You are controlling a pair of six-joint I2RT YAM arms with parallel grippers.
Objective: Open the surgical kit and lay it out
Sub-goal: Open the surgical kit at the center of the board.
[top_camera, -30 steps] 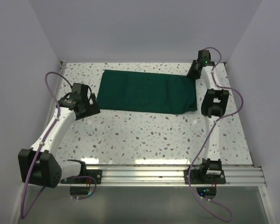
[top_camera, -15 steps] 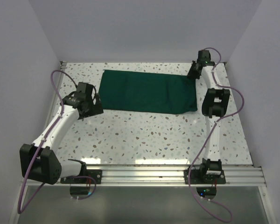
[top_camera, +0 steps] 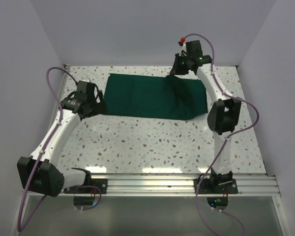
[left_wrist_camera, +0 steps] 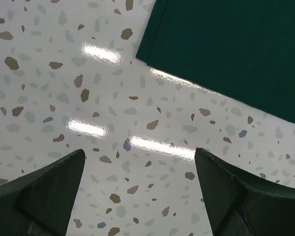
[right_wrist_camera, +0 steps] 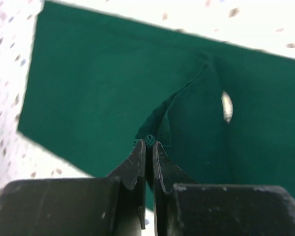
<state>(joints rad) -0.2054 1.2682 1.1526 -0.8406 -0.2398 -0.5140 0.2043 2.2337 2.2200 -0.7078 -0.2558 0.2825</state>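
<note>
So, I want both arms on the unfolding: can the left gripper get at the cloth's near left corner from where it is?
Probably yes: the left gripper is open, close beside that corner of the green cloth, with only bare table between them.

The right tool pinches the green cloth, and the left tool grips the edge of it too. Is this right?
Not quite. The left tool is open over bare table, holding nothing, as the left wrist view shows. The right tool does pinch the cloth.
</note>
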